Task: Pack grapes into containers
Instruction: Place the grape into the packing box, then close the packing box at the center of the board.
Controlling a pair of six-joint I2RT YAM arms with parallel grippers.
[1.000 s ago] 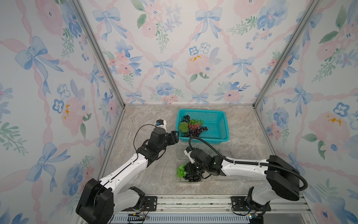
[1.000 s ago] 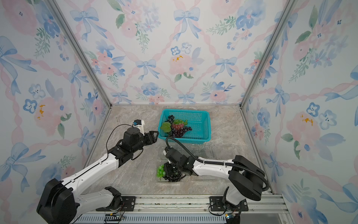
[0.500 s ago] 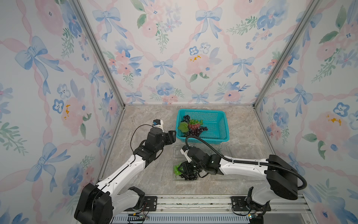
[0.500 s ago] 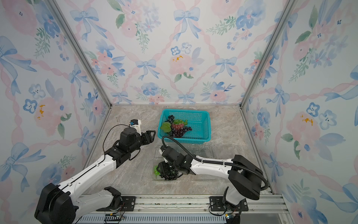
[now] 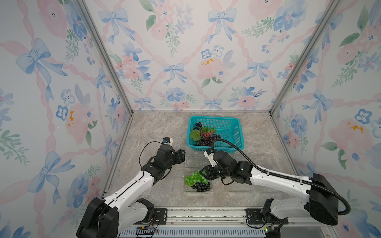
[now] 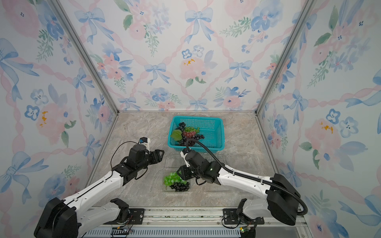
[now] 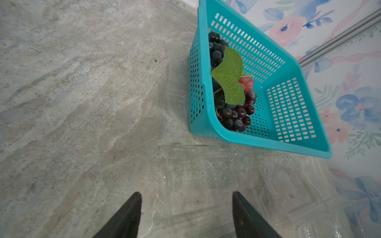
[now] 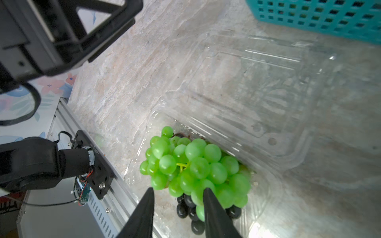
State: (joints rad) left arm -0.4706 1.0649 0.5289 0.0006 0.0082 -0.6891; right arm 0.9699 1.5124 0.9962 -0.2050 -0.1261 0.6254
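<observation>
Nearest the robot's base, a clear plastic rectangular clamshell container [image 8: 263, 191] lies open on the grey stone-patterned tabletop [image 7: 82, 103]. It already holds a bunch of round green grapes [image 8: 195, 167], which rests on a smaller bunch of black grapes [image 5: 201, 187]. The right gripper [image 8: 178, 189] hovers low over the tray, its black jaws parted and nothing clamped between them. The green bunch lies just ahead of its fingertips, and whether one tip touches a berry is unclear. Further out, the left gripper [image 7: 186, 193] hangs spread wide and empty above the tabletop, beside the container's transparent hinged lid [image 8: 243, 82]. Farthest, a teal perforated plastic basket [image 5: 214, 117] holds dark purple, red and green bunches [image 5: 205, 136]. Packing looks partly done: these need moving and the lid needs closing.
</observation>
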